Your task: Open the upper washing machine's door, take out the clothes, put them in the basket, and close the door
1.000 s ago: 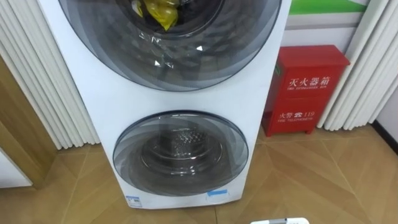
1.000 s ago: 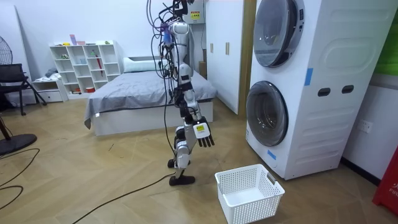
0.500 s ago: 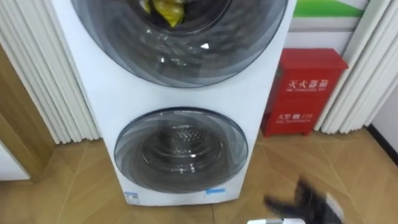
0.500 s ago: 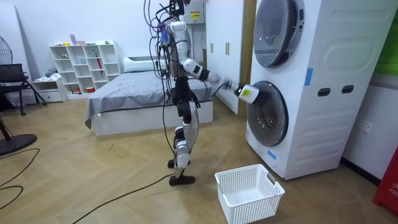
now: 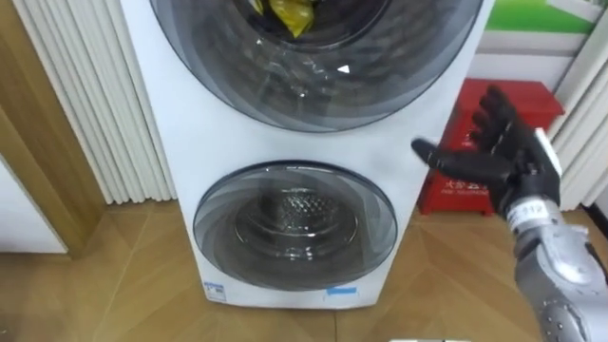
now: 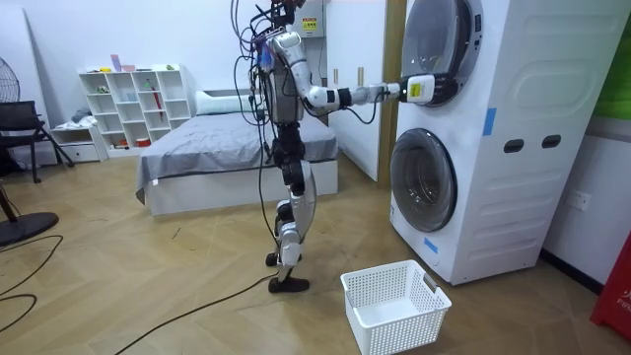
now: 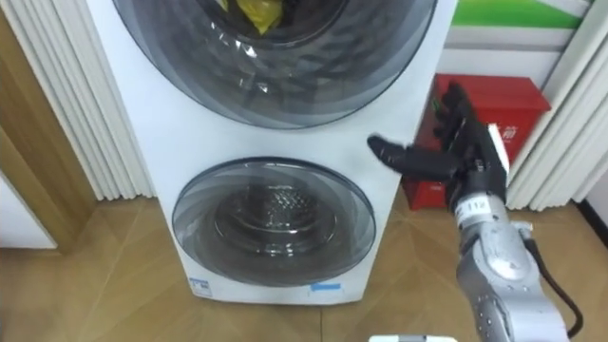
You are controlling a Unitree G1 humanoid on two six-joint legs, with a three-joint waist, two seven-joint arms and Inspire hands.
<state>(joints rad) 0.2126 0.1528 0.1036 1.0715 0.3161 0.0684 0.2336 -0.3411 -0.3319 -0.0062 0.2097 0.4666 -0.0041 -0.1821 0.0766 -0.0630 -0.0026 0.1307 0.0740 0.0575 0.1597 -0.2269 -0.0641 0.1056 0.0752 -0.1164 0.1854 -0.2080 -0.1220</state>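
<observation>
Bedroom, wood floor: the washing machine (image 6: 513,197) has its upper door (image 5: 323,66) shut on yellow clothes (image 5: 290,14) behind the glass — right hand (image 5: 508,152) raised beside it, fingers spread, empty — the basket (image 6: 380,330) holds nothing, so picking has yet to begin.

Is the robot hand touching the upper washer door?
No: the room view has the robot hand overlapping the upper door, but the eye views show it off to the right, clear of the glass.

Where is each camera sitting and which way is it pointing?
Left eye view: on the robot's head, facing down at the washing machine front; its open right hand shows at the right.
Right eye view: just beside it, same aim; both share the machine, the hand and the red box.
Room view: off to the robot's right side, seeing its whole body, arm stretched toward the upper door, white basket on the floor.
</observation>
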